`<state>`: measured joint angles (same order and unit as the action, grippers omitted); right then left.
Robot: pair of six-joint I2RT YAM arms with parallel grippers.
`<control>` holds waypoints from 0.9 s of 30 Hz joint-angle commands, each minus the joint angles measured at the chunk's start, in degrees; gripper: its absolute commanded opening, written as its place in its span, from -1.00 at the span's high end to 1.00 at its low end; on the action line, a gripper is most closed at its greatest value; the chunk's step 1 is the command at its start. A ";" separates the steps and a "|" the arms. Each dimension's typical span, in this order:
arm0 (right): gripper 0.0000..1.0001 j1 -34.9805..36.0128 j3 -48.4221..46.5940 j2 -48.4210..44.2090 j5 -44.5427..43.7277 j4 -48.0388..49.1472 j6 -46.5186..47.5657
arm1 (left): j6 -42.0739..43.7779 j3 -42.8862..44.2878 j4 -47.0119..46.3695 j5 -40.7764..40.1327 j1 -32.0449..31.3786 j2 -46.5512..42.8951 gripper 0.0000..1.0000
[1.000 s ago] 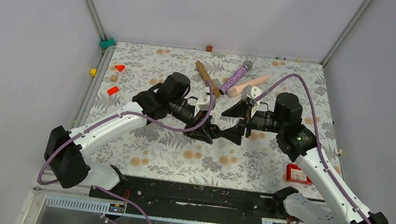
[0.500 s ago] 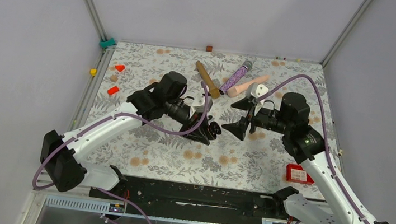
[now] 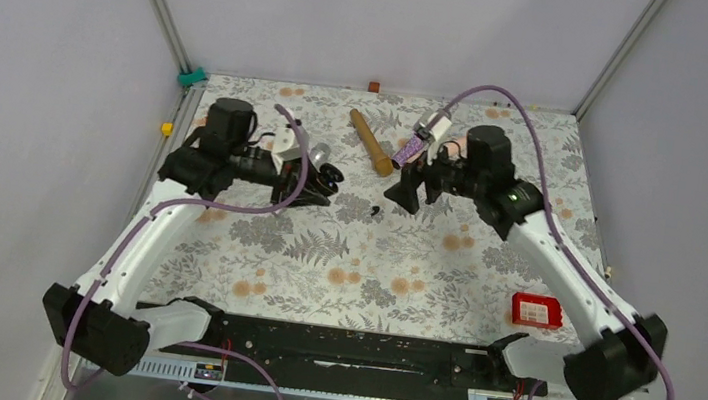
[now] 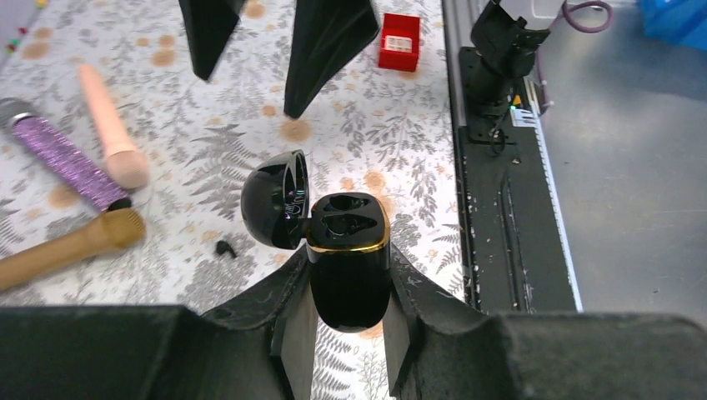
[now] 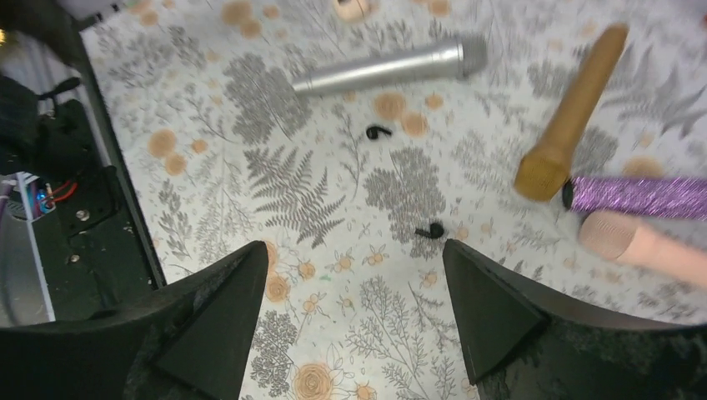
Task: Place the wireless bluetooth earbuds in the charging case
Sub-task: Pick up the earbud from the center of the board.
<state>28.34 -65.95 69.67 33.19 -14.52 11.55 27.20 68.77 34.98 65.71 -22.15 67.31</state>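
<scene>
Left gripper (image 4: 348,283) clamped on the case (image 4: 350,250), lid (image 4: 271,200) open, so I have both empty sockets (image 4: 346,215) facing up for loading. Right gripper (image 5: 354,250) is spread wide over the buds (image 5: 431,230) on the cloth (image 5: 333,200): one at 3 o'clock, other bud (image 5: 378,131) at 12.

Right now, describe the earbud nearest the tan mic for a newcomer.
On the floral table, find the tan microphone. Just off its head lies the earbud: a tiny black bean, far smaller than the mics; its twin sits by the silver microphone.
</scene>
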 commanded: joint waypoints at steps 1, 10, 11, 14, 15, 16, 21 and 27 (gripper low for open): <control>-0.65 -0.31 -3.75 9.63 -4.57 -1.35 -2.55 | 10.84 0.56 8.12 8.25 7.92 -1.97 1.00; -0.32 -0.31 -25.85 38.02 -12.17 -22.83 -9.49 | 23.32 -2.48 18.44 9.48 10.20 -3.21 1.00; -0.26 -0.26 -27.56 40.55 -12.34 -24.86 -10.74 | 23.44 -2.86 18.26 9.67 10.20 -3.56 1.00; -0.14 -0.30 -30.60 46.33 -12.14 -28.48 -13.92 | 23.41 -3.99 18.01 9.89 10.18 -4.65 1.00; -0.12 -0.23 -30.66 47.25 -12.15 -28.68 -14.74 | 23.50 -4.38 17.99 9.88 10.14 -5.05 1.00; -0.09 -0.25 -30.67 47.99 -12.30 -28.68 -15.29 | 23.63 -4.66 17.97 9.87 10.17 -5.44 1.00; -0.07 0.58 -30.40 50.40 -13.11 -28.13 -17.23 | 23.57 -6.20 16.88 9.87 10.16 -7.15 1.00; -0.01 1.19 -31.10 53.52 -12.20 -26.49 -20.54 | 23.22 -6.95 16.26 10.13 10.20 -7.53 1.00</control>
<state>28.60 -94.52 121.40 21.02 -40.93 -5.32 49.08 62.19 53.08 72.64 -12.19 60.80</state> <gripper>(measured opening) 0.514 0.297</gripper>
